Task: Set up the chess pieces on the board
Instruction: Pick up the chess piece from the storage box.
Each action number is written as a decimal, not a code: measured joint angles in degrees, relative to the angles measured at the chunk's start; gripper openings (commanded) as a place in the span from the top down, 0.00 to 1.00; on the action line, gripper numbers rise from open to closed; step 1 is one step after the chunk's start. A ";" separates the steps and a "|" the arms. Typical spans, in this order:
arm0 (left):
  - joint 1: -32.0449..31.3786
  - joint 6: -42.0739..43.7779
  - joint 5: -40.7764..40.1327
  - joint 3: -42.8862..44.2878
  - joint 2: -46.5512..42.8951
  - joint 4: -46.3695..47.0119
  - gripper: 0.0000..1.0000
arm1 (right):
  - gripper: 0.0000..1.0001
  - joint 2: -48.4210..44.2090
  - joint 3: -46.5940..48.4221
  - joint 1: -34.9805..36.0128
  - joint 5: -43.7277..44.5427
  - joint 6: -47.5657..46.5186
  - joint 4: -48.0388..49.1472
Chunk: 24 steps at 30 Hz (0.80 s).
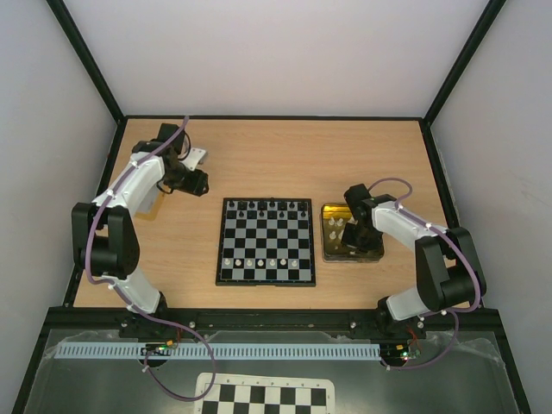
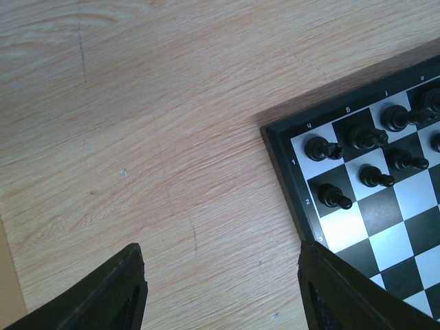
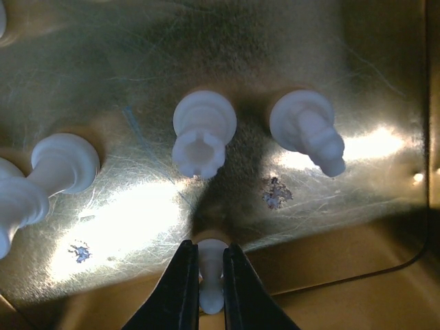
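Note:
The framed chessboard (image 1: 266, 241) lies mid-table, with black chessmen along its far rows and several white pieces (image 1: 259, 261) in a near row. My right gripper (image 3: 210, 285) is down in the gold tin tray (image 1: 352, 253), shut on a small white piece (image 3: 211, 278) that stands on the tray floor. Other white pieces stand around it: a rook-like one (image 3: 203, 133), one to its right (image 3: 306, 130) and one at the left (image 3: 55, 167). My left gripper (image 2: 220, 289) is open and empty over bare wood, left of the board's corner (image 2: 289, 137).
Black chessmen (image 2: 357, 158) stand on the board corner seen from the left wrist. An unframed checker sheet (image 1: 263, 398) lies below the near edge. Black cage posts and grey walls close in the table sides.

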 measured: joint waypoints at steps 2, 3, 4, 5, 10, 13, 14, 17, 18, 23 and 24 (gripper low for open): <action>0.00 0.02 0.00 0.50 0.04 -0.04 0.39 | 0.98 0.02 0.00 -0.02 0.00 -0.02 0.00; 0.00 0.04 0.00 0.79 0.11 -0.02 0.39 | 0.98 0.02 0.00 -0.02 -0.02 -0.04 0.00; 0.00 0.02 0.00 1.01 0.20 -0.02 0.39 | 0.98 0.02 0.00 0.00 -0.02 -0.04 0.00; 0.00 0.04 0.00 1.25 0.33 -0.04 0.39 | 0.98 0.02 0.00 -0.02 0.00 -0.04 0.00; 0.00 0.09 0.00 1.62 0.59 -0.02 0.39 | 0.98 0.02 0.17 -0.02 0.04 -0.04 -0.31; 0.00 0.20 0.00 1.64 0.59 -0.04 0.38 | 0.98 0.02 1.09 -0.02 0.13 -0.04 -1.14; 0.00 0.20 0.02 1.64 0.59 -0.04 0.38 | 0.98 0.02 1.66 -0.02 0.26 -0.04 -1.53; 0.00 0.20 0.04 1.64 0.59 -0.04 0.38 | 0.98 0.00 3.37 -0.02 0.52 -0.02 -2.25; 0.00 0.20 0.07 1.64 0.59 -0.04 0.38 | 0.98 0.00 3.69 -0.02 0.57 0.00 -2.43; 0.00 0.22 0.50 1.64 0.59 -0.04 0.38 | 0.98 -0.07 6.54 -0.02 1.33 0.00 -5.18; 0.00 0.24 0.59 1.64 0.57 -0.04 0.38 | 0.98 -0.15 7.08 0.00 1.44 0.00 -5.55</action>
